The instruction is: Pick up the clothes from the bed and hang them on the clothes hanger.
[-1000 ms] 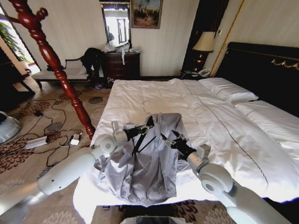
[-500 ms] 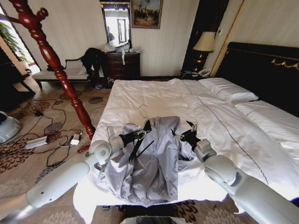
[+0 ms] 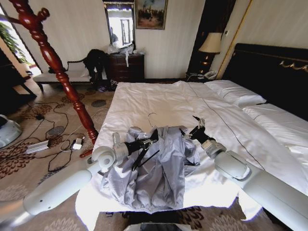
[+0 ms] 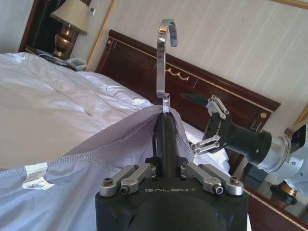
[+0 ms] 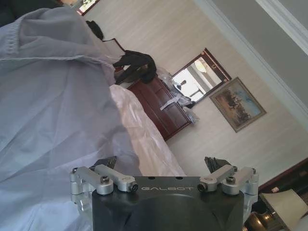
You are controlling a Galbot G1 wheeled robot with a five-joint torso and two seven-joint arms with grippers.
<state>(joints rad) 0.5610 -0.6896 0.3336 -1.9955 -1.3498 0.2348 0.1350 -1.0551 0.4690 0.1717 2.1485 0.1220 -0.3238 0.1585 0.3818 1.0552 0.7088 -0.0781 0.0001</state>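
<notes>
Jacket (image 3: 154,168) on bed (image 3: 159,98) foot, hanger (image 3: 144,144) inside collar, hook at 12 o'clock. Left hand (image 3: 153,141) pinching hanger neck; right hand (image 3: 195,129) spread, empty, at jacket's 3 o'clock. Hanging mostly done; left holding.

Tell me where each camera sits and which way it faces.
Head view: up on the head, looking down at the bed; both arms show.
Left wrist view: behind the left gripper, shut on the hanger, facing the headboard.
Right wrist view: behind the open right gripper, facing the jacket.
Shared: head and left wrist views both show the hanger's hook.
</notes>
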